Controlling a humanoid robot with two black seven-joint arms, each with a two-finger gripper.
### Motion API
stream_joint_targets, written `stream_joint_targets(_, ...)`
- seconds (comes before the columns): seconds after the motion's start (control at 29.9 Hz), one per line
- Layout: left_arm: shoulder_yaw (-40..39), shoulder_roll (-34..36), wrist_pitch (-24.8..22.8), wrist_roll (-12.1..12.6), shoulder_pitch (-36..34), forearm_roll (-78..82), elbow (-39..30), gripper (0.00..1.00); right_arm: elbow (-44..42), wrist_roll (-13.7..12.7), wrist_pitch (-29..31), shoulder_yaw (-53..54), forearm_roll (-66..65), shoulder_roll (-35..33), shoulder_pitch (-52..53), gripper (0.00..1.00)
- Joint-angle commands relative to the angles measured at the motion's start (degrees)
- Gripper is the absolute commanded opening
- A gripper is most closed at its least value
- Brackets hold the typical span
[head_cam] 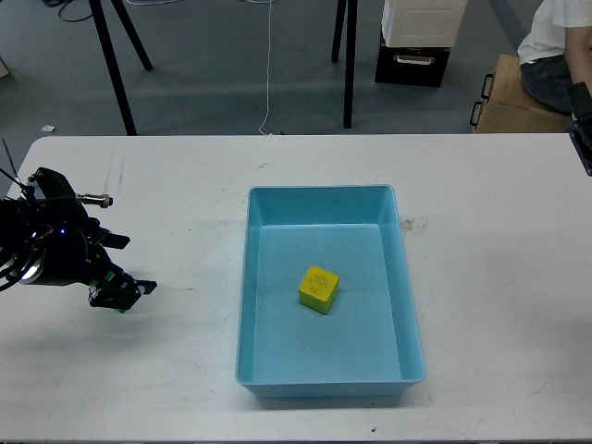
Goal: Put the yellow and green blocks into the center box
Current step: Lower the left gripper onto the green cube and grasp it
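A yellow block lies inside the light blue box at the table's middle. My left gripper has come in from the left and sits low over the green block, which shows only as a small green patch under the wrist. Its two fingers stand apart, one behind the block and one at its front right, so it looks open. I cannot tell whether they touch the block. Only a dark bit of my right arm shows at the right edge; its gripper is out of view.
The white table carries only the box and the blocks. Tripod legs, a black case and a seated person are on the floor beyond the table's far edge.
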Motion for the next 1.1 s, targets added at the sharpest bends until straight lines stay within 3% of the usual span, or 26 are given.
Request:
stream_joint_targets(0.0, 0.14, -0.55, -0.03, -0.02, 0.17, 0.32, 2.73, 1.0, -0.62, 0.27, -0.12, 0.38, 2.18, -0.11, -1.98, 0.98)
stream_joint_targets(0.13, 1.02, -1.08, -0.03, -0.02, 0.26, 0.69, 6.42, 1.0, -1.68, 0.44, -0.38, 0.29, 2.27, 0.5, -3.03, 0.98)
stream_joint_targets(0.7, 3.39, -3.54, -1.4, -0.02, 0.35, 0.69, 8.53, 1.0, -2.03, 0.45, -2.23, 0.29, 2.27, 0.59, -4.44, 0.97)
stream_joint_targets(0.87, 4.01, -5.04, -1.4, -0.02, 0.35, 0.69, 10.11, 0.92, -2.29, 0.45, -2.23, 0.29, 2.36, 0.68, -4.44, 0.97)
stream_joint_targets(1.07, 5.59, -5.21, -1.4, -0.02, 0.44, 0.69, 10.21, 0.76, -2.64, 0.45, -2.23, 0.29, 2.27, 0.68, -4.44, 0.98)
